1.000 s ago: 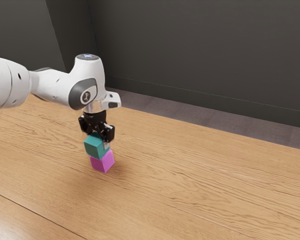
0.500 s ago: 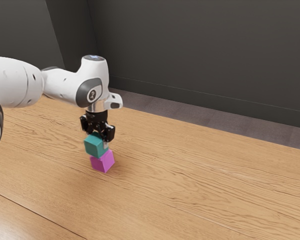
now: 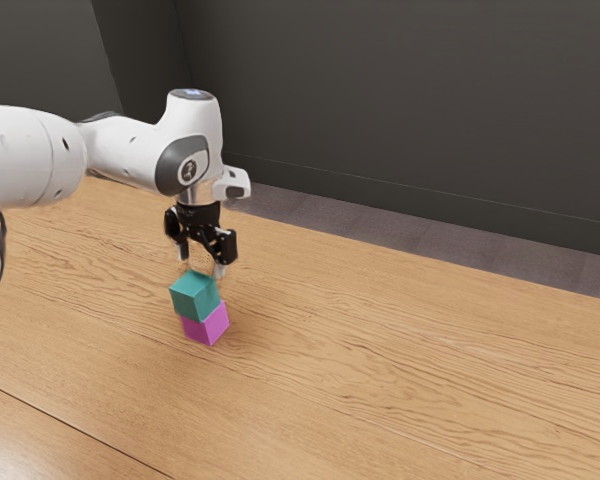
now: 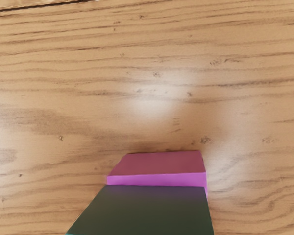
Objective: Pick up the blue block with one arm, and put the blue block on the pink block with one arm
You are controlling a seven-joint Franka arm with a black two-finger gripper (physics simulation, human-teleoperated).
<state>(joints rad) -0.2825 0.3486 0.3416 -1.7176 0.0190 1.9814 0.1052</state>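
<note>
You see fingers [image 3: 220,262] spread apart, hovering just above blue block [image 3: 194,293], not touching it. Blue block sits atop pink block [image 3: 206,325], slightly skewed, on wooden surface [image 3: 400,350].

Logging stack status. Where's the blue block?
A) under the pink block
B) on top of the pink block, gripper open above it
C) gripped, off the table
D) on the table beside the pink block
B: the blue block sits on the pink block, and the open gripper is above it, not gripping.
</note>
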